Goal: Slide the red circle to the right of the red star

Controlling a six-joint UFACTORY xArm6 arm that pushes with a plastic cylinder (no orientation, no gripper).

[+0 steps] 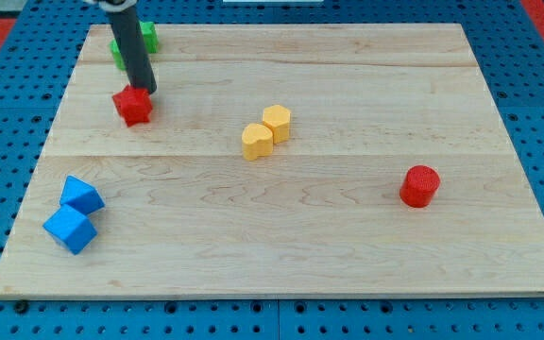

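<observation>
The red circle [420, 185] stands on the wooden board at the view's right, below the middle. The red star [133, 105] lies at the view's upper left. My tip [144, 91] rests at the star's upper right edge, touching or almost touching it. The dark rod rises from there toward the view's top. The red circle is far to the right of the star and lower in the view.
A green block [146, 39] sits behind the rod at the top left, partly hidden. Two yellow blocks [266, 131] touch near the centre. Two blue blocks [76, 214] lie together at the lower left. The board's edge [272, 296] runs along the view's bottom.
</observation>
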